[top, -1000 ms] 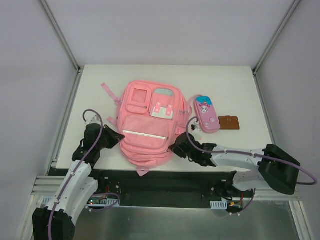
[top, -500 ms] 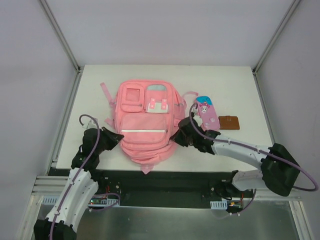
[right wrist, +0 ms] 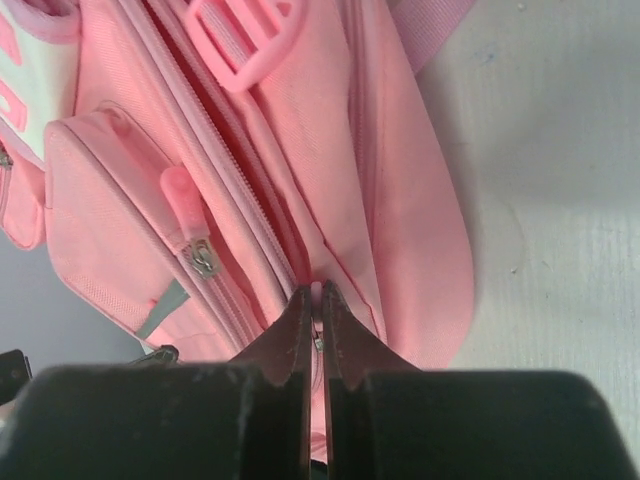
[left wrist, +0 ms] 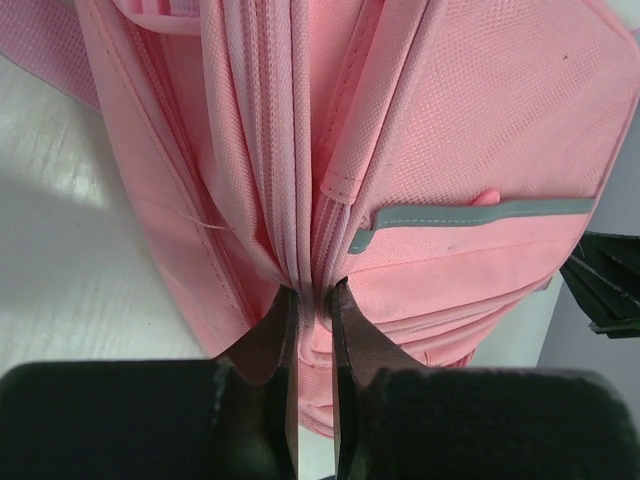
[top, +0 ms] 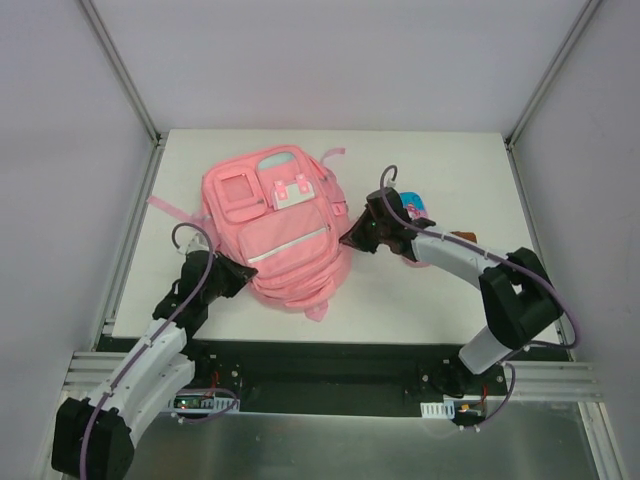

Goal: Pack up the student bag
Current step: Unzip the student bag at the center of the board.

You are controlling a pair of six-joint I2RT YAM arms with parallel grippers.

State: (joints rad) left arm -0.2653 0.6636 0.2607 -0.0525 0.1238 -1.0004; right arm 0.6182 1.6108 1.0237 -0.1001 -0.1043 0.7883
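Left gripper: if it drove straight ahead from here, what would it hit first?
The student bag: the left gripper is shut on its zip folds, so going on likely presses deeper into that fabric.

Left gripper (top: 238,273): is reaching to the near-left edge of the student bag (top: 275,225), fingers pinching a fabric fold. Right gripper (top: 350,239): arm is stretching forward, fingers clamping the bag's right side.

1. Backpack (top: 275,235): pink all over, plain weave, no print.
2. Strip (left wrist: 470,215) on its front pocket: grey.
3. Buckle tabs (top: 290,190): white with pink.
4. Pencil case (top: 418,207), right of backpack: blue and pink, mostly hidden.
5. Table (top: 450,160): white.
6. Left arm (top: 160,350) and right arm (top: 450,255): white shells, black joints.
7. Cables (top: 190,300): purple.
8. Left gripper (left wrist: 315,292) and right gripper (right wrist: 313,292): black.
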